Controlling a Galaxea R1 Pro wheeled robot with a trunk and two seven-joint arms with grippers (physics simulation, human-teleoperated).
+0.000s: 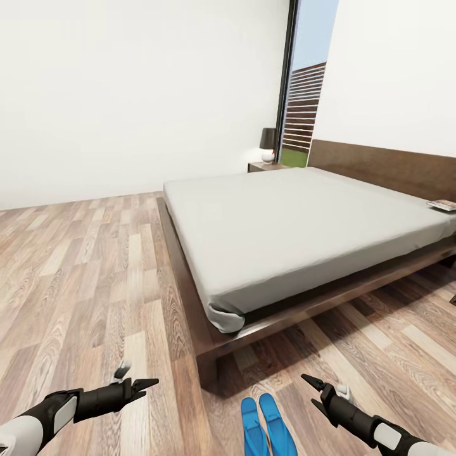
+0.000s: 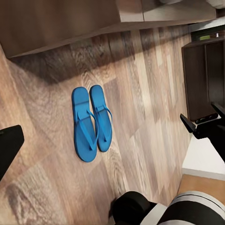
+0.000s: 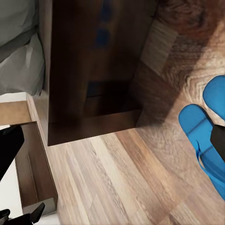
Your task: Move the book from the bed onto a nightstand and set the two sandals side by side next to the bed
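The two sandals [image 1: 267, 425] lie together by the bed [image 1: 209, 329] corner; the book [image 1: 443, 204] waits on the mattress edge; both jaws open, empty.

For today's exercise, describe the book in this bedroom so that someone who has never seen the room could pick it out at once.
Start at the bed, the low platform with the bare grey mattress that dominates the room. Follow the mattress to its far right corner, just below the dark headboard. The book lies flat there, a small thin slab, the only thing on the mattress; its cover is too small to read.

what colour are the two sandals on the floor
Bright blue, straps included; the two sandals show best in the left wrist view, side by side.
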